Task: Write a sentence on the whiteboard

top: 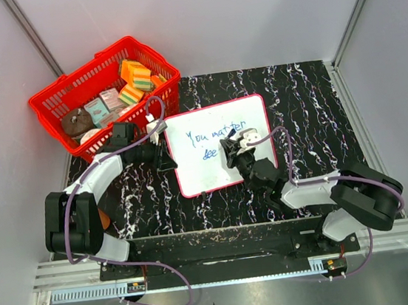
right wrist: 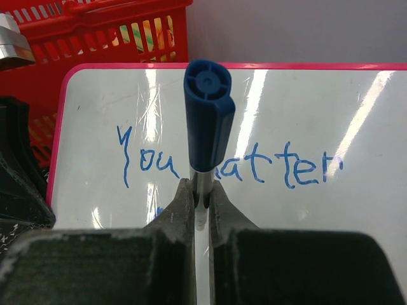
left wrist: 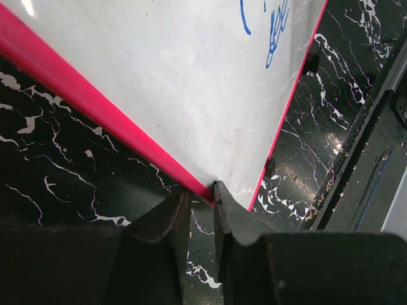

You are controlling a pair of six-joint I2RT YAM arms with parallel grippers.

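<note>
The whiteboard [top: 248, 121] stands at a slant on the black marble table, white with a thin red frame. The sentence [top: 215, 135] in blue reads "You matter", with "dee" started below it. My left gripper [top: 164, 157] is shut on the board's left edge; in the left wrist view its fingers [left wrist: 226, 210] pinch the red frame [left wrist: 95, 111]. My right gripper [top: 234, 152] is in front of the board's middle, shut on a marker with a blue cap [right wrist: 208, 121]. The right wrist view shows "You matter" [right wrist: 299, 168] behind the marker.
A red basket [top: 75, 73] with sponges and small boxes stands at the back left, close to the board's top left corner and the left arm. The marble table [top: 307, 110] stretches right of the board. Grey walls enclose the sides and back. A metal rail [top: 224, 258] runs along the front.
</note>
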